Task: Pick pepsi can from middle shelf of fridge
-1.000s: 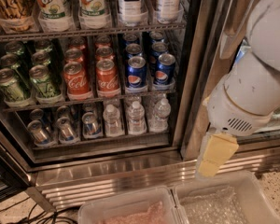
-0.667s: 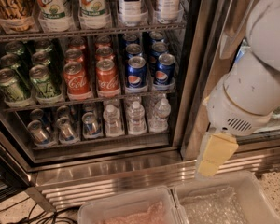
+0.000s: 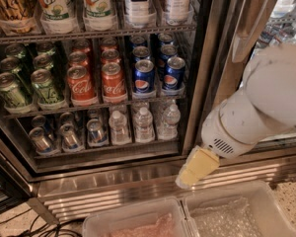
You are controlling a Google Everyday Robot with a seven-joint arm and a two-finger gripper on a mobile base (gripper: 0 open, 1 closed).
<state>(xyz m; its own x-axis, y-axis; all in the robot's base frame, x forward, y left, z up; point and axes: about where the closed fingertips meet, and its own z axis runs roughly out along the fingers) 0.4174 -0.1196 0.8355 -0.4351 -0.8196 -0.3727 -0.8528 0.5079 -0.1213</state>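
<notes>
The fridge [image 3: 207, 83] stands open, with a steel frame and wire shelves of drinks. On the middle shelf [image 3: 93, 105] there are rows of green, red and blue cans. Two dark-blue pepsi cans stand at the front right of it, one [image 3: 144, 76] beside the red Coca-Cola cans [image 3: 113, 81] and one [image 3: 173, 73] by the door post; more stand behind them. My gripper [image 3: 196, 168], a pale yellow end on the white arm [image 3: 266, 102], hangs outside the fridge, low and right of the pepsi cans, in front of the bottom sill.
The top shelf holds tall bottles [image 3: 96, 6]. The bottom shelf holds small water bottles [image 3: 143, 125] and cans [image 3: 69, 135]. The glass door [image 3: 256, 19] stands open on the left. Two clear plastic bins [image 3: 227, 216] sit below the sill. Cables [image 3: 19, 226] lie on the floor at left.
My gripper and forearm have moved left, closer to the fridge's door post. The cans and shelves have not moved.
</notes>
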